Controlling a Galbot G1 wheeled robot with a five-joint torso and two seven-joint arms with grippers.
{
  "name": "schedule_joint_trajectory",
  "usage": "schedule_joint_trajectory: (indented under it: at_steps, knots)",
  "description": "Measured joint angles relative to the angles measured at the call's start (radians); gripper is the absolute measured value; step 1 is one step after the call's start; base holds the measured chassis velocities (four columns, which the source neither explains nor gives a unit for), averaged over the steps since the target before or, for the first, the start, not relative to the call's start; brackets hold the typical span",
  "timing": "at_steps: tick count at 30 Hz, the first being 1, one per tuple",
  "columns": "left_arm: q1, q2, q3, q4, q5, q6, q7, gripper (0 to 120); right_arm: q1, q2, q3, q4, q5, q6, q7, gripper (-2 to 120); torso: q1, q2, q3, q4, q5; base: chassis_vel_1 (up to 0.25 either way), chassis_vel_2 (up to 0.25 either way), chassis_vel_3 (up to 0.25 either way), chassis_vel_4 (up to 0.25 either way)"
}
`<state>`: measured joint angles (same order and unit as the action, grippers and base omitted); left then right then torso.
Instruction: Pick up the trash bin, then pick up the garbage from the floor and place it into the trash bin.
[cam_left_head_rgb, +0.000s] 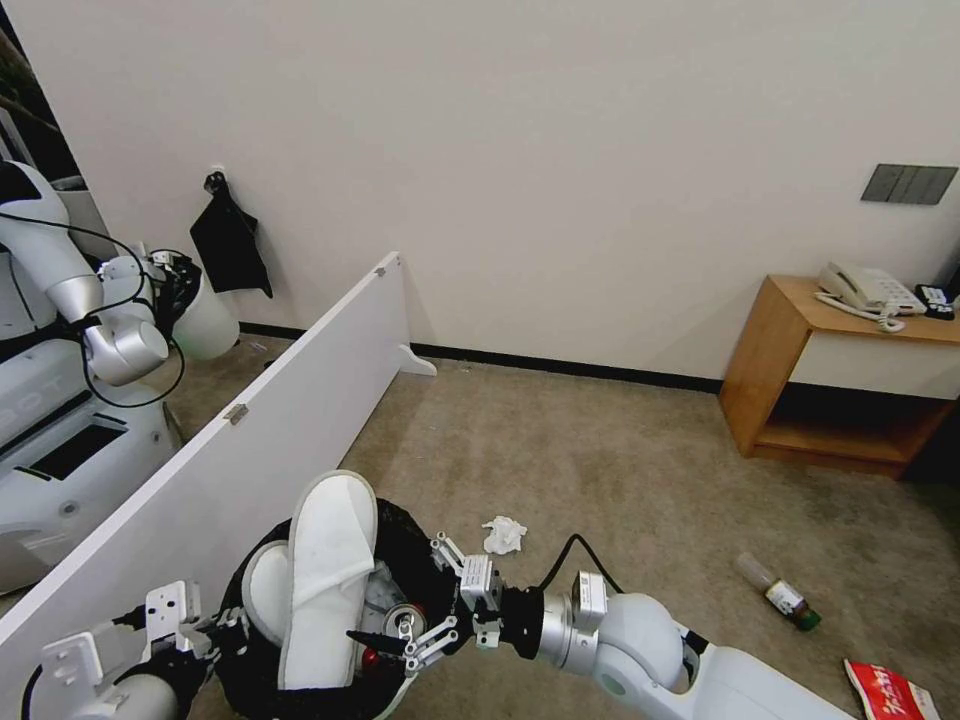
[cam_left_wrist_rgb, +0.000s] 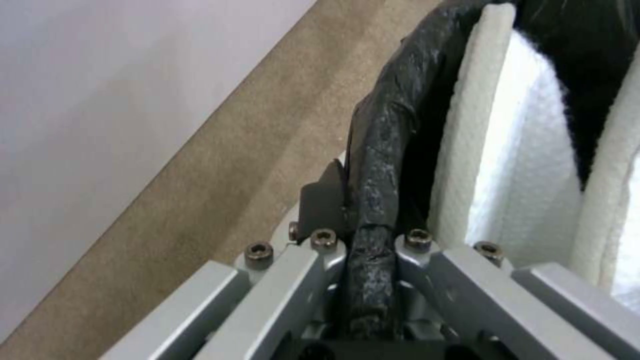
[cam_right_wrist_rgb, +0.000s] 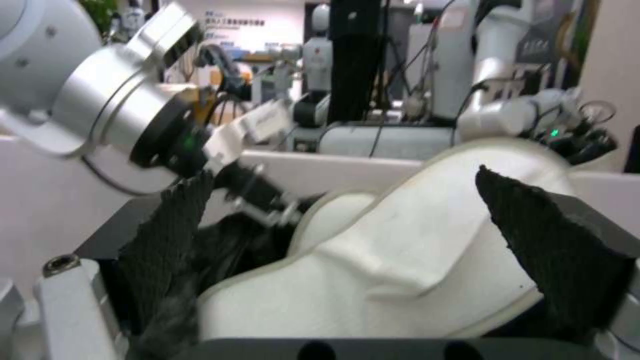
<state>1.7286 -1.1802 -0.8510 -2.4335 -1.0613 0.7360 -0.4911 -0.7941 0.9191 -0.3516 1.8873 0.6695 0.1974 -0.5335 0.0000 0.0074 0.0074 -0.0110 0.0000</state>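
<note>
I'm working in what looks like a mock hotel room set up inside a robotics lab. I see beige carpet (cam_left_head_rgb: 560, 450), a plain wall with a dark skirting and a grey switch panel (cam_left_head_rgb: 909, 184), and a wooden bedside cabinet (cam_left_head_rgb: 800, 370) carrying a white desk telephone (cam_left_head_rgb: 866, 290). A low white partition (cam_left_head_rgb: 290, 420) fences the set; beyond it stand other white robots (cam_right_wrist_rgb: 507, 65).

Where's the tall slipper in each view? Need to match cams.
Head: slipper stands upright in the trash bin, bottom centre, right gripper beside it.
Left wrist: slipper at the right edge, beyond the shorter one just inside the bin rim that the left gripper clamps.
Right wrist: slipper centre, between the open fingers.
Shared landmark: the bin's black bag.
</note>
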Motion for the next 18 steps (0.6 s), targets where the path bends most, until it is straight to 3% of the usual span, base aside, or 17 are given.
schedule_joint_trajectory:
  at_steps: [7, 12, 18]
  knots:
    - [0.000, -0.013, -0.009, 0.001, 0.005, 0.000, 0.001, 2, -0.019, 0.017, 0.103, -0.025, 0.038, 0.030, 0.075, 100, 0.000, 0.000, 0.000, 0.0004, 0.0000, 0.000, 0.000, 0.000, 0.000]
    - [-0.006, -0.012, -0.016, -0.003, 0.006, 0.000, 0.003, 2, -0.120, 0.006, 0.300, -0.023, 0.045, 0.012, 0.222, 100, 0.000, 0.000, 0.000, -0.0003, 0.0000, 0.000, 0.000, 0.000, 0.000]
    - [-0.012, -0.015, -0.015, 0.004, 0.014, 0.000, 0.006, 2, -0.230, 0.008, 0.456, -0.032, 0.018, -0.005, 0.328, 100, 0.000, 0.000, 0.000, 0.0004, 0.0001, 0.000, 0.000, 0.000, 0.000]
